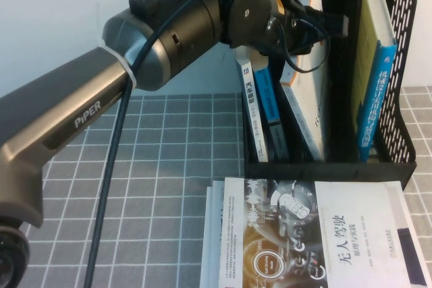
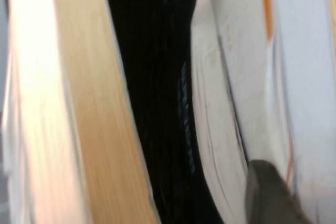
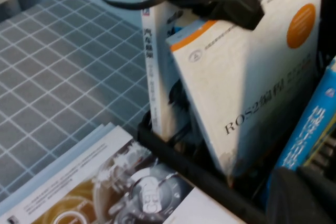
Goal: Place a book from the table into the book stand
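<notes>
The black mesh book stand (image 1: 317,168) stands at the back right with several books in it. My left gripper (image 1: 318,22) is at the stand's top, shut on the top edge of a white book with orange trim (image 1: 305,92), which leans inside the stand. That book also shows in the right wrist view (image 3: 252,87) and in the left wrist view (image 2: 231,93), beside one of my left fingers (image 2: 269,195). A stack of books (image 1: 324,234) lies flat on the table in front of the stand. My right gripper (image 3: 302,198) is out of the high view.
In the stand are a white-spined book (image 1: 248,109), a blue one (image 1: 270,102) next to it, and a blue-and-yellow book (image 1: 374,92) in the right compartment. The grey gridded mat (image 1: 169,166) covers the table. My left arm (image 1: 81,112) crosses the left side.
</notes>
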`<state>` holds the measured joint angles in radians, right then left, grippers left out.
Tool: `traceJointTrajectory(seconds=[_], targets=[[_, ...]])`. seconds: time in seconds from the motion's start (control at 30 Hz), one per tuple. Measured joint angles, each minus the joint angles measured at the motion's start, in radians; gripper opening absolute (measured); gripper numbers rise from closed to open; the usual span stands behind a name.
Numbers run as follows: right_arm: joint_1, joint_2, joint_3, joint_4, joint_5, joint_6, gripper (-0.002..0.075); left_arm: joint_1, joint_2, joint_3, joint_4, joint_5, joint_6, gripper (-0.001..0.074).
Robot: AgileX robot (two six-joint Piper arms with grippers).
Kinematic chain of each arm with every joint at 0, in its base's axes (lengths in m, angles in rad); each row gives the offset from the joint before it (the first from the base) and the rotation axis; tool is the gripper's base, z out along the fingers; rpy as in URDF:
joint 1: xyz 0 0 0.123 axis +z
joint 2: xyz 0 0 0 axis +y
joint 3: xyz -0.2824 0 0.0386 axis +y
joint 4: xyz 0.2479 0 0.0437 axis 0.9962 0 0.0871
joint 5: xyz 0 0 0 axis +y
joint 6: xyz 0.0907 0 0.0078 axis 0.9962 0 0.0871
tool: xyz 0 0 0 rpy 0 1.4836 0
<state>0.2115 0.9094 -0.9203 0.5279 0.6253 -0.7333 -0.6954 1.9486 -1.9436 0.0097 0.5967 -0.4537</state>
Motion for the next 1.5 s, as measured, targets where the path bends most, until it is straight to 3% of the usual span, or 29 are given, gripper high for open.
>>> traceJointTrajectory(seconds=[0.07,0.23,0.33,0.47,0.63,0.73,0.9,1.03,1.27,1.5], targets=[[0.0,0.0,0.005,0.0,0.04,0.0,-0.0003,0.002,0.007,0.0,-0.004,-0.022,0.037,0.0211],[0.0,0.015,0.011,-0.001,0.131,0.0,-0.0003,0.025,0.008,-0.006,-0.016,-0.056,0.064,0.0507],[0.0,0.05,0.031,0.007,0.133,-0.009,-0.0003,0.041,0.008,-0.041,-0.028,-0.033,0.064,0.0563],[0.0,0.136,0.086,0.105,0.108,-0.099,-0.0003,0.043,0.008,-0.149,-0.045,0.135,0.133,0.0482],[0.0,0.294,0.113,0.394,0.102,-0.387,-0.0003,0.043,0.008,-0.323,-0.124,0.423,0.286,0.0181],[0.0,0.405,0.113,0.6,0.104,-0.573,-0.0003,0.043,0.005,-0.398,-0.142,0.55,0.342,0.0055],[0.0,0.574,0.113,0.88,0.046,-0.888,-0.0003,0.043,-0.016,-0.439,-0.142,0.653,0.391,0.0007],[0.0,0.664,0.093,0.999,0.046,-1.038,-0.0003,0.043,-0.049,-0.439,-0.142,0.667,0.403,0.0004],[0.0,0.779,-0.025,1.092,0.091,-1.09,-0.0003,0.043,-0.143,-0.439,-0.169,0.667,0.405,0.0001],[0.0,0.789,-0.078,1.134,0.009,-1.096,-0.0003,0.037,-0.265,-0.395,-0.173,0.667,0.413,0.0001]])
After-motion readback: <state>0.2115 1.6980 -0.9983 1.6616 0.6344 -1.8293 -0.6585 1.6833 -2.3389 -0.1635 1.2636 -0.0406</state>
